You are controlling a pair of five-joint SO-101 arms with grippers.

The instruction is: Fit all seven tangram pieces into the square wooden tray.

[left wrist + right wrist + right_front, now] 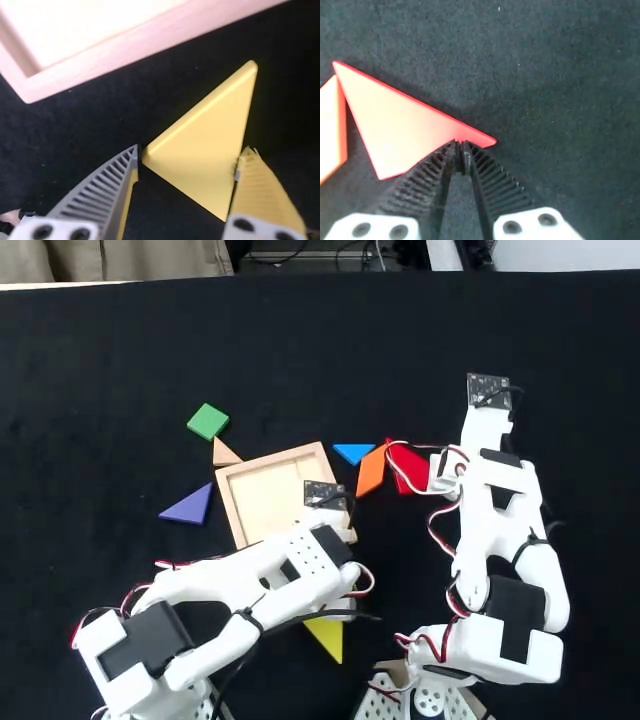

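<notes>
The square wooden tray (236, 512) lies mid-table with nothing in it; its rim (150, 37) is close to my left gripper (191, 150). That gripper is open, one finger on each side of the large yellow triangle (210, 145), which lies flat on the cloth just in front of the tray (328, 638). My right gripper (459, 147) is shut, tips at a short edge of the red triangle (395, 132), which sits right of the tray (408, 468). Beside it are the orange parallelogram (371, 472) and the blue triangle (352, 452).
A green square (208, 421), a small tan triangle (225, 453) and a purple triangle (190, 506) lie left of the tray. My left arm reaches over the tray's near corner. Black cloth covers the table, with room at the back and far left.
</notes>
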